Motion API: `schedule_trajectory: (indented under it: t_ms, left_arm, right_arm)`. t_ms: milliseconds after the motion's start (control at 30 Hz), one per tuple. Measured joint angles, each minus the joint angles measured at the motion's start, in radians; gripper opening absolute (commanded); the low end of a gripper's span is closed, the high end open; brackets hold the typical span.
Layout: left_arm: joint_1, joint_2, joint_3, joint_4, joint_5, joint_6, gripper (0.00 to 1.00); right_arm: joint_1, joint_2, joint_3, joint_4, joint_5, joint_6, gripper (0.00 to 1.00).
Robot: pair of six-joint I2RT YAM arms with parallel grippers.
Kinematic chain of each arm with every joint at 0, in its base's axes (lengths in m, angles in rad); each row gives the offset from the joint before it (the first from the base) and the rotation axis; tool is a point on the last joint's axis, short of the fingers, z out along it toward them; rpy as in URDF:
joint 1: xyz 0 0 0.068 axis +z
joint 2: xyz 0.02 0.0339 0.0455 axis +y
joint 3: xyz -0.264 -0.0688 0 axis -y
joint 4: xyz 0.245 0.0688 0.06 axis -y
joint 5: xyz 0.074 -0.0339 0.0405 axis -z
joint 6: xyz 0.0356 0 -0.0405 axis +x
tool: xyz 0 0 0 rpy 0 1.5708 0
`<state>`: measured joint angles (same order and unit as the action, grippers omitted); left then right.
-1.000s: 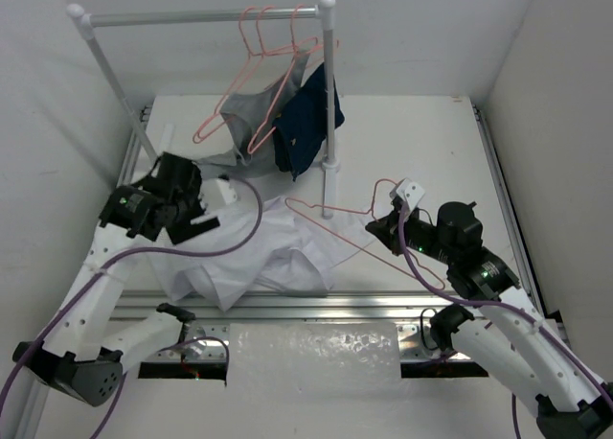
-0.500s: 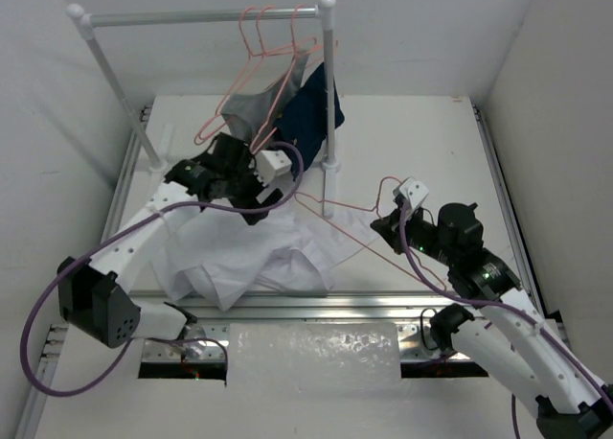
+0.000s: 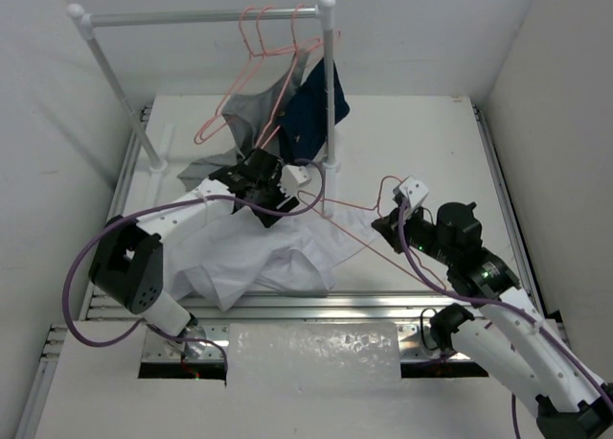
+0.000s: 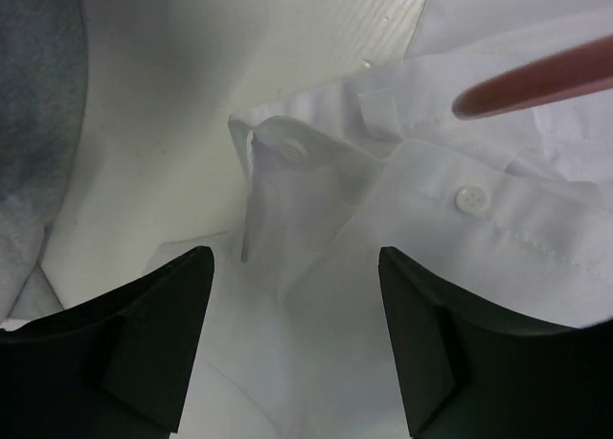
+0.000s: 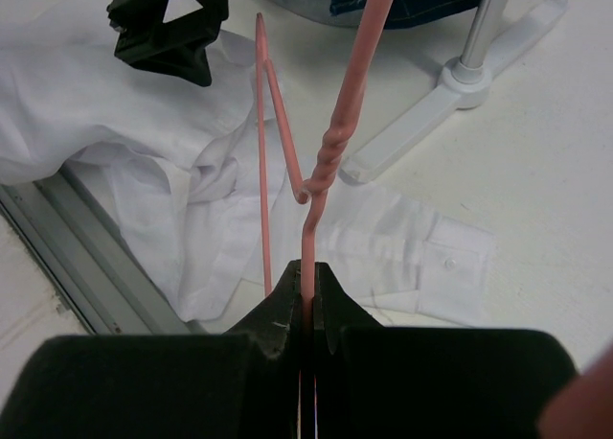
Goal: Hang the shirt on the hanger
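Note:
The white shirt (image 3: 249, 257) lies crumpled on the table's near left. Its buttoned collar (image 4: 287, 151) fills the left wrist view. My left gripper (image 3: 271, 212) hovers low over that collar, open (image 4: 295, 262), with loose fabric below the gap and nothing pinched. The salmon-pink wire hanger (image 3: 359, 242) lies slanted across the shirt's right edge. My right gripper (image 3: 381, 226) is shut on the hanger (image 5: 330, 142) just under the twisted neck (image 5: 306, 271). A blurred stretch of hanger wire (image 4: 536, 75) passes close above the collar.
A white clothes rack (image 3: 206, 17) stands at the back, carrying spare pink hangers (image 3: 259, 36), a grey garment (image 3: 244, 113) and a navy garment (image 3: 311, 113). Its right post (image 3: 329, 94) and foot (image 5: 460, 84) stand right beside the held hanger. An aluminium rail (image 3: 287, 305) edges the front.
My left arm has swung from the table's left side rightward across the shirt to its collar beside the hanger, and its jaws have narrowed a little. The right arm has barely moved.

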<state>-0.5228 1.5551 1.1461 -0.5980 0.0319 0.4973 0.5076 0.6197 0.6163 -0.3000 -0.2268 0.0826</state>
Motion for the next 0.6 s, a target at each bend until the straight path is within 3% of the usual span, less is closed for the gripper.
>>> schedule_trajectory:
  t_ms: [67, 367, 400, 433, 467, 600]
  left_arm:
    - [0.0, 0.0, -0.017, 0.014, -0.002, 0.004, 0.57]
    - [0.0, -0.015, -0.117, 0.175, -0.017, 0.051, 0.38]
    - [0.0, -0.014, -0.125, 0.178, -0.018, 0.055, 0.3]
    - [0.0, -0.014, -0.131, 0.183, -0.02, 0.056, 0.06]
    - [0.0, -0.014, -0.135, 0.188, -0.025, 0.053, 0.0]
    - [0.0, -0.014, -0.14, 0.211, -0.05, 0.069, 0.0]
  right_arm:
    - [0.0, 0.004, 0.0, 0.0, -0.001, 0.0, 0.0]
    - [0.0, 0.01, 0.0, 0.0, -0.012, 0.0, 0.0]
    - [0.0, 0.01, 0.0, 0.0, -0.012, 0.0, 0.0]
    - [0.0, 0.009, 0.0, 0.0, -0.012, -0.001, 0.0]
    - [0.0, 0.009, 0.0, 0.0, -0.012, -0.001, 0.0]
    - [0.0, 0.016, 0.0, 0.0, -0.01, 0.0, 0.0]
